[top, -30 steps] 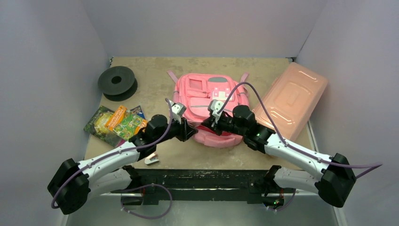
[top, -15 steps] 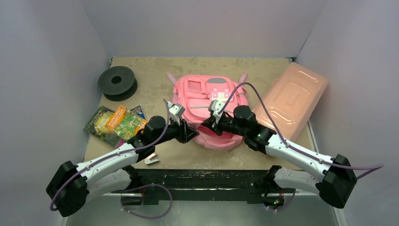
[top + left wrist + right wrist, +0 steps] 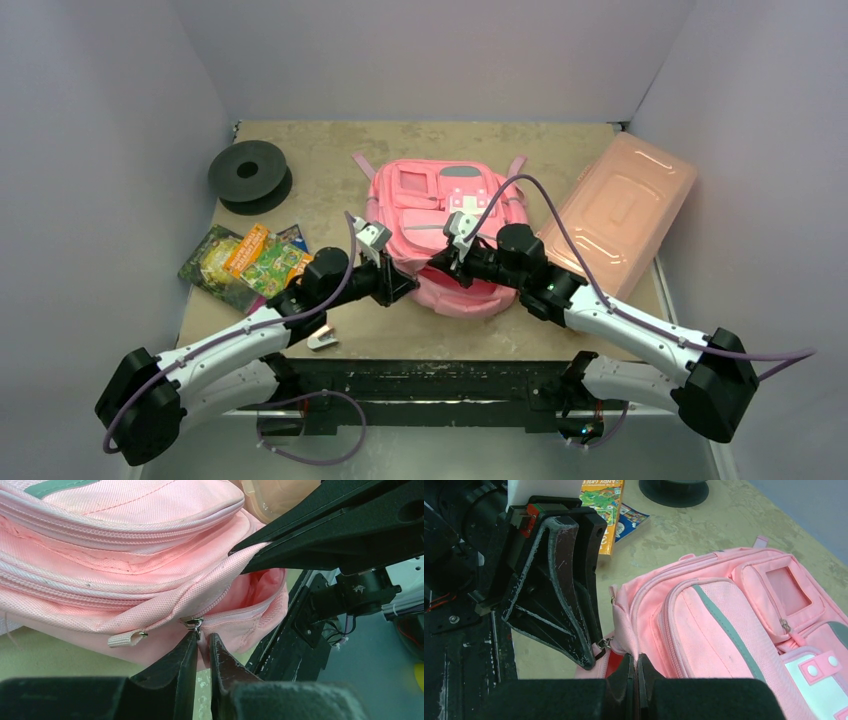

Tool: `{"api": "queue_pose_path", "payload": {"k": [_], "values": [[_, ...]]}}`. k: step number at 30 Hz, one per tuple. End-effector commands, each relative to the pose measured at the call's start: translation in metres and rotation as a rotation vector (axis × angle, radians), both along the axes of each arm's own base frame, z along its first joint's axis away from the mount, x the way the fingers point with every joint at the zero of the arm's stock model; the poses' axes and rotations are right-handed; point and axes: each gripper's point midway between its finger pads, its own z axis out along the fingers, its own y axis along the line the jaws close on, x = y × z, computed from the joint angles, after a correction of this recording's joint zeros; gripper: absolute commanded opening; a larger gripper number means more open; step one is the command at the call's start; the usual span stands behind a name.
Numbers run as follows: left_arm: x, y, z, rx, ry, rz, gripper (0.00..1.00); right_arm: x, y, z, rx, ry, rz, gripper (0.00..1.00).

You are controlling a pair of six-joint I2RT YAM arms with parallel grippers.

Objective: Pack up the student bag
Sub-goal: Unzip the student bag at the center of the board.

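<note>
The student bag (image 3: pixel 450 205) lies flat in the middle of the counter (image 3: pixel 330 170), front pockets up. Its opening end is toward the arms, with the picture books (image 3: pixel 245 262) to the left and the salmon plastic box (image 3: pixel 620 205) just beside it on the right.

The step in hand seems to be opening the main zipper. The left end effector (image 3: pixel 202 641) is clenched on the small fabric tab of the zipper pull (image 3: pixel 194 624), right under the metal slider. The right end effector (image 3: pixel 635 662) is pinched shut on the edge of the bag next to the opening, and the pink lining (image 3: pixel 260 582) already shows there, so the compartment is partly open.

To do this well, I think the left arm should draw the tab along the line of the zipper teeth — not upward and not away from the bag, because then the slider can jam or the thin tab can slip out of the fingers. The right arm should only hold the fabric tight against this pull, so that the soft bag does not slide across the counter with the slider. The slider sits at a rounded corner of the bag, so slow motion that follows the curve is safer. The two end effectors are very near each other — they need care not to collide.
</note>
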Motion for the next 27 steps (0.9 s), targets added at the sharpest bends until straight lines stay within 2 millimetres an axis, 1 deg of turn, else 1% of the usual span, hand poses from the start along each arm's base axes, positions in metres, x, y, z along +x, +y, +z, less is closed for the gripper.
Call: {"api": "queue_pose_path", "payload": {"k": [1, 2, 4, 5, 6, 7, 9, 13, 15, 17, 18, 21, 24, 25, 26, 27], "values": [[-0.011, -0.004, 0.005, -0.027, 0.022, -0.041, 0.05, 0.006, 0.009, 0.055, 0.15, -0.124, 0.012, 0.0], [-0.005, 0.0, 0.002, -0.009, 0.023, 0.002, 0.0, 0.008, 0.007, 0.054, 0.144, -0.121, -0.001, 0.0], [0.011, 0.017, -0.011, 0.068, 0.058, 0.145, 0.0, 0.012, 0.003, 0.05, 0.131, -0.125, -0.034, 0.0], [0.022, 0.031, -0.019, 0.124, 0.081, 0.245, 0.0, 0.014, 0.0, 0.048, 0.131, -0.13, -0.047, 0.0], [0.029, 0.05, -0.032, 0.205, 0.118, 0.352, 0.0, 0.017, -0.002, 0.046, 0.133, -0.134, -0.059, 0.0], [0.036, 0.067, -0.039, 0.266, 0.145, 0.46, 0.0, 0.019, -0.005, 0.045, 0.136, -0.136, -0.068, 0.0], [0.043, 0.103, -0.054, 0.377, 0.216, 0.655, 0.0, 0.021, -0.006, 0.043, 0.131, -0.142, -0.063, 0.0], [0.058, 0.132, -0.053, 0.404, 0.309, 0.842, 0.0, 0.025, -0.009, 0.046, 0.143, -0.163, -0.073, 0.0], [0.069, 0.137, -0.051, 0.38, 0.305, 0.886, 0.0, 0.025, -0.011, 0.049, 0.164, -0.171, -0.067, 0.0], [0.088, 0.138, -0.048, 0.327, 0.329, 0.902, 0.0, 0.02, -0.008, 0.05, 0.173, -0.175, -0.024, 0.0], [0.098, 0.135, -0.045, 0.299, 0.349, 0.893, 0.0, 0.02, -0.006, 0.049, 0.169, -0.172, -0.011, 0.0], [0.132, 0.126, -0.046, 0.328, 0.372, 0.87, 0.0, 0.019, 0.0, 0.047, 0.166, -0.149, 0.009, 0.0], [0.163, 0.125, -0.048, 0.393, 0.386, 0.856, 0.0, 0.023, 0.003, 0.051, 0.181, -0.134, 0.003, 0.0], [0.171, 0.127, -0.049, 0.415, 0.385, 0.857, 0.0, 0.025, 0.004, 0.054, 0.188, -0.13, -0.004, 0.0], [0.178, 0.127, -0.046, 0.415, 0.385, 0.856, 0.0, 0.027, 0.007, 0.055, 0.187, -0.124, -0.005, 0.0], [0.18, 0.128, -0.045, 0.415, 0.387, 0.854, 0.0, 0.028, 0.01, 0.056, 0.183, -0.12, 0.003, 0.0]]}}
